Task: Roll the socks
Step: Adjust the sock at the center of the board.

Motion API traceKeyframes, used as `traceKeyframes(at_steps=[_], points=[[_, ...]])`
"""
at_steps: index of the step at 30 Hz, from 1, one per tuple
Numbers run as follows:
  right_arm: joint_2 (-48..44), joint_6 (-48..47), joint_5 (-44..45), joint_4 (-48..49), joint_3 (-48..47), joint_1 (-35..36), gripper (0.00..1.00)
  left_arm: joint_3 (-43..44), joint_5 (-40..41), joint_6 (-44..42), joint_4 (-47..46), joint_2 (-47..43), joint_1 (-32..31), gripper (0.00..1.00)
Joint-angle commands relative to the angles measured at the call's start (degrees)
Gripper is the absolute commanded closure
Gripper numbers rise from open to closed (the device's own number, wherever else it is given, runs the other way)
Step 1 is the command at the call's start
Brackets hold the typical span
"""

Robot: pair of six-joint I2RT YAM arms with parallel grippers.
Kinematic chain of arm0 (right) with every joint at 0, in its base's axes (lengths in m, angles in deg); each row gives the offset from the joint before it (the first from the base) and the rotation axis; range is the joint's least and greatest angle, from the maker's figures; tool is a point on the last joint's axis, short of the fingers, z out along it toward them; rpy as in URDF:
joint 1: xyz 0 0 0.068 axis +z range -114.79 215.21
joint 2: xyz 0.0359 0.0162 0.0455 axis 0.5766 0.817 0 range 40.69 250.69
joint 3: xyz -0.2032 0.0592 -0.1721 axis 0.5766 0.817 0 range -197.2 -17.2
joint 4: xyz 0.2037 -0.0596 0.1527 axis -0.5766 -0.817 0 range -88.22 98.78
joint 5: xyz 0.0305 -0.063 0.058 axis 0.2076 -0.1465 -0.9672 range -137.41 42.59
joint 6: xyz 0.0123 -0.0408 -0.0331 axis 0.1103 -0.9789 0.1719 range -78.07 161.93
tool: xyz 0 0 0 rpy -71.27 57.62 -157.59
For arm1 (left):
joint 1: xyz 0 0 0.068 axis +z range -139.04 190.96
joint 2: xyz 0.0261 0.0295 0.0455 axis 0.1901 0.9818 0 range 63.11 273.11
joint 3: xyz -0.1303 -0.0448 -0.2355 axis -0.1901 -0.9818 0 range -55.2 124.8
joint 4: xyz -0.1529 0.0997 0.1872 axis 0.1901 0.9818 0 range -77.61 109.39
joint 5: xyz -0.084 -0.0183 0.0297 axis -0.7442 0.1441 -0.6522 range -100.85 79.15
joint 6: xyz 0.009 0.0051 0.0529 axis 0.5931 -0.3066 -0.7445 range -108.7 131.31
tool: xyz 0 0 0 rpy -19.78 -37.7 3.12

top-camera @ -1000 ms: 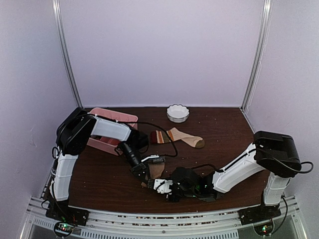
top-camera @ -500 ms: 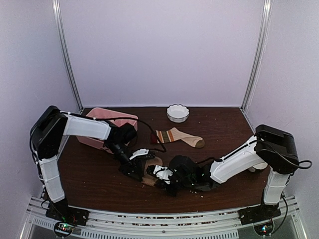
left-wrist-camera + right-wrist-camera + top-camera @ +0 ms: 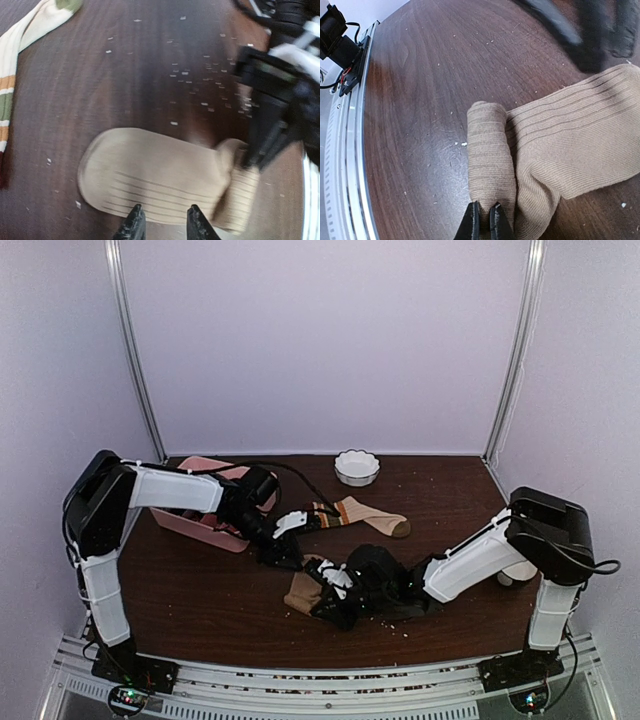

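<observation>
Closest to us, our right gripper [image 3: 485, 220] has its jaws pinched together on the near tip of the rolled end [image 3: 487, 150] of the plain tan ribbed knit sock [image 3: 570, 125]. The roll's axis runs straight ahead of this claw. The flat, unrolled length spreads from it to the claw's right and away, so we judge the next turn must carry the roll rightward along that length.

Our left gripper [image 3: 163, 224] hangs over the sock's other, rounded end. Its jaws stand a little apart with nothing between them, and the fabric lies just ahead of its tips, with its long axis crosswise to them. That arm is the nearer one to the free end, and we think it is best placed to pin it flat. The two claws are close together over one short sock, so crowding is the risk.

Beyond the left claw lies the light beige knit sock with red-green striped cuff [image 3: 365, 514], apart from the tan one. Further off sit the pink compartment tray [image 3: 205, 528] and the white scalloped bowl [image 3: 357, 467], both clear of the rolling path.
</observation>
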Motion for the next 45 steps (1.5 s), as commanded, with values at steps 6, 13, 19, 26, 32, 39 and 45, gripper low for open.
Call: traceKeyframes(at_steps=[6, 13, 19, 26, 32, 39, 45], points=[[2.76, 3.49, -3.24, -12.27, 3.26, 0.72, 1.0, 5.57, 4.15, 3.83, -6.63, 7.36, -0.76, 0.7], [3.63, 3.2, -3.6, -14.26, 1.91, 0.72, 1.0, 5.51, 9.65, 5.33, -11.24, 9.46, -1.7, 0.72], [3.12, 4.88, -3.44, -15.86, 2.18, 0.66, 1.0, 3.92, 18.3, 4.48, -13.37, 9.2, -1.77, 0.75], [1.99, 8.8, -4.08, -11.78, 7.83, 0.71, 1.0, 0.27, 27.05, 7.33, -15.42, 6.5, -0.3, 0.8], [4.06, 9.99, -5.39, -13.53, 6.39, 0.25, 1.0, 0.42, 15.4, 7.25, -12.74, 3.98, -0.19, 0.71], [6.26, 11.89, -8.17, -19.12, 2.92, -3.25, 1.0, 1.45, 3.42, 5.84, -7.44, -3.29, 2.93, 0.62], [7.8, 15.22, -12.74, -22.27, 2.18, -7.17, 1.0, 1.09, -1.37, -1.97, 2.39, -8.08, 4.18, 0.58]])
